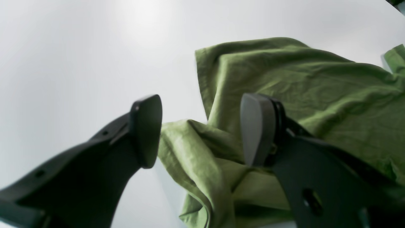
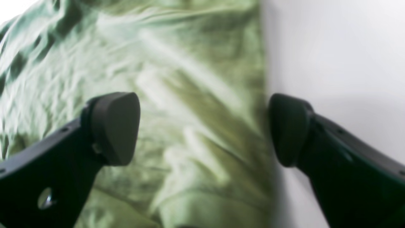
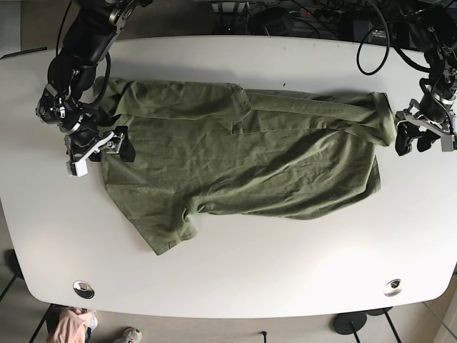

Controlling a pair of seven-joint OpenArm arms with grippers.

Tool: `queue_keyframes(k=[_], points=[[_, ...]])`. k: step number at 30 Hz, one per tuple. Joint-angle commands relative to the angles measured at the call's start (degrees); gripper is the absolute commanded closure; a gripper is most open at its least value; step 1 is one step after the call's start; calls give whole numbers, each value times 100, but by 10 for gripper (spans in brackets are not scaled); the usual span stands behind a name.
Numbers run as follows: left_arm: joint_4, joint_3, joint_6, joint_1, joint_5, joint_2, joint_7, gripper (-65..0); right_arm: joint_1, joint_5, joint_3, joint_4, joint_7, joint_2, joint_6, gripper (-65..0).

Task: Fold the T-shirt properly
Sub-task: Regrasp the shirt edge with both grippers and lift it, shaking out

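White tabletop [image 3: 235,264] fills the base view, and the green T-shirt [image 3: 243,161] lies spread across its middle, one long side already turned over along the upper part of the frame and a sleeve [image 3: 168,232] sticking out toward the lower left. Both tools are released and empty: the right gripper [image 3: 100,146] hovers spread over the shirt's left edge, the left gripper [image 3: 412,138] beside its bunched right edge. For a clean fold, I judge each should pinch both layers squarely at its edge, then travel level and together.
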Motion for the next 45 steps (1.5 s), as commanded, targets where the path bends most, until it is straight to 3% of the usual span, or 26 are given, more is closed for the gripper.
queue_keyframes(k=[1,3,6,9,11,26,28,35,38,45], points=[[-110,-140,-18,-241,-87,-139,-118,-369,16,-85,-36,6,-186,-12,-10,-601],[-295,-316,-18,-329,-87,-139,-109,-371,16,-85,-36,-11,-186,-21,-10,-531],[-734,-334,166,-715,-87,-139,-109,-376,33,-94,-62,-11,-177,-21,-10,-319],[-1332,-316,606,-1129,-87,-148,-109,-492,42,-94,-80,-11,-177,-12,-10,-98],[-1684,-123,799,-1436,-87,-148,-109,-543,112,-94,-80,-11,-177,-12,-10,-32],[-4277,2559,808,-3370,-96,-236,-153,-535,130,-77,-53,24,-186,-21,-10,-30],[-4268,2893,808,-3414,-96,-236,-127,-464,130,-77,-53,24,-186,-21,-10,-30],[-4242,3297,808,-3476,-96,-271,-162,-26,121,-50,-36,24,-186,-21,-10,-24],[-4040,3288,799,-3485,-131,-447,-127,0,104,-42,-36,173,-186,-21,-10,-17],[-1517,2814,826,-2887,-104,-614,620,0,-468,-33,-62,1879,-546,-214,-10,-17]])
